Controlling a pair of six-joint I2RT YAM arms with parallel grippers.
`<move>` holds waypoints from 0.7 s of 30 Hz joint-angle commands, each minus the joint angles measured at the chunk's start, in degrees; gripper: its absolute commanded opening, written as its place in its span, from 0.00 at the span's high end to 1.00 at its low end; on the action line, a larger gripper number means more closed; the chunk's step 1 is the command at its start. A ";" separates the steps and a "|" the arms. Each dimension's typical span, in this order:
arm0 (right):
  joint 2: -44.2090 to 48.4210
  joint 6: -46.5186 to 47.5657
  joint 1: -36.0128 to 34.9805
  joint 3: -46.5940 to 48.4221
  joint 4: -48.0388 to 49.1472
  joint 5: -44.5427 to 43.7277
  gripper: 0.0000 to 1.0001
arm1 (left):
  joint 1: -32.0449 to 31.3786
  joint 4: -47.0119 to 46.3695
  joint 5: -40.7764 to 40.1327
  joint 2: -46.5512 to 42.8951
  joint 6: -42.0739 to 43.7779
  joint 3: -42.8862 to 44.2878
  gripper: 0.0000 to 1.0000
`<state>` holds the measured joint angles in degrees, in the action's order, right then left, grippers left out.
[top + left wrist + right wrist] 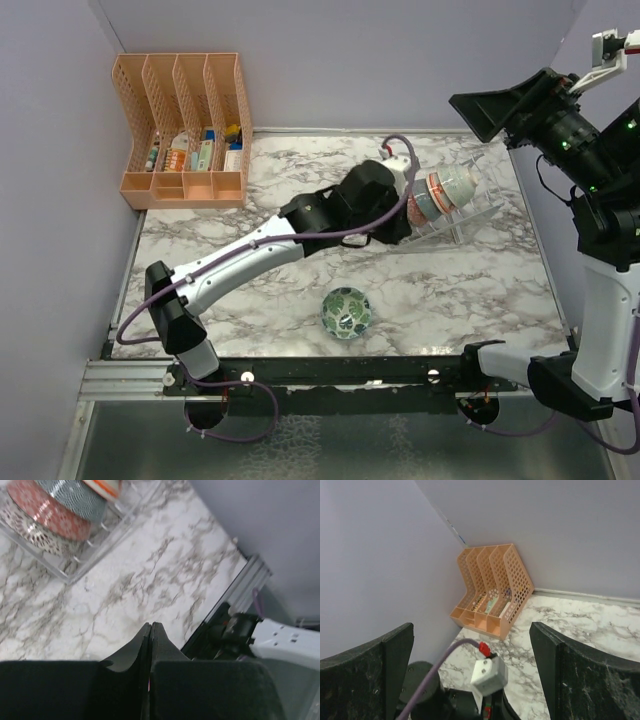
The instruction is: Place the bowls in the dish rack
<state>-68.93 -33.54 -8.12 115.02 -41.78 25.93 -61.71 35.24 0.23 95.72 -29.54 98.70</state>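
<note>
The clear dish rack (468,222) stands at the back right of the marble table, with several bowls (445,190) on edge in it. In the left wrist view the rack (95,555) holds a white lattice bowl (22,527), an orange-red bowl (47,512) and a grey patterned bowl (75,495). The green-blue leaf print bowl (346,312) sits alone on the table near the front. My left gripper (150,626) is shut and empty, just left of the rack (398,218). My right gripper (471,628) is open and empty, raised high at the right (490,115).
An orange plastic file organiser (185,130) with small items stands at the back left corner, also in the right wrist view (492,592). Purple walls close in the left, back and right. The table's front metal rail (330,372) runs between the arm bases.
</note>
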 commanded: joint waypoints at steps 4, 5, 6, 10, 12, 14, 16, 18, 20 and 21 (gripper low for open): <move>-2.11 -2.43 0.39 5.57 4.56 2.49 0.01 | 6.65 -12.67 11.83 -1.59 -8.16 -2.20 1.00; -1.84 -2.43 0.39 4.91 4.66 2.66 0.01 | 6.69 -12.19 11.50 -1.59 -7.98 -2.72 1.00; -1.64 -2.42 0.41 4.15 4.83 2.78 0.01 | 6.69 -11.73 11.47 -1.73 -7.86 -3.33 1.00; -0.89 -2.06 0.43 1.50 4.68 3.54 0.00 | 6.69 -2.63 8.61 -0.94 -6.14 -2.71 1.00; -0.57 -1.91 0.41 0.03 4.40 4.35 0.00 | 6.30 3.22 4.62 -0.70 -3.70 -2.58 0.78; 0.00 -1.55 0.43 -1.67 4.08 4.86 0.00 | 5.58 6.03 0.86 -1.77 -1.66 -5.88 0.71; 0.87 -1.20 0.41 -3.69 3.80 4.83 0.00 | 5.01 6.88 -1.48 -3.57 -1.37 -11.05 0.68; 1.56 -0.74 0.39 -5.48 3.08 4.75 0.00 | 3.10 5.97 -4.12 -5.25 -1.05 -16.60 0.64; 2.00 -0.28 0.39 -6.76 2.37 4.53 0.00 | 0.77 3.85 -6.77 -6.00 -0.34 -22.31 0.61; 2.18 -0.22 0.39 -7.38 2.13 4.53 0.00 | -0.03 2.88 -7.31 -5.88 -0.17 -24.81 0.61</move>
<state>-68.53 -35.07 -8.12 109.67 -38.54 29.08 -57.91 37.21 -0.14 91.92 -32.16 82.26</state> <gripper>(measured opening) 0.997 0.378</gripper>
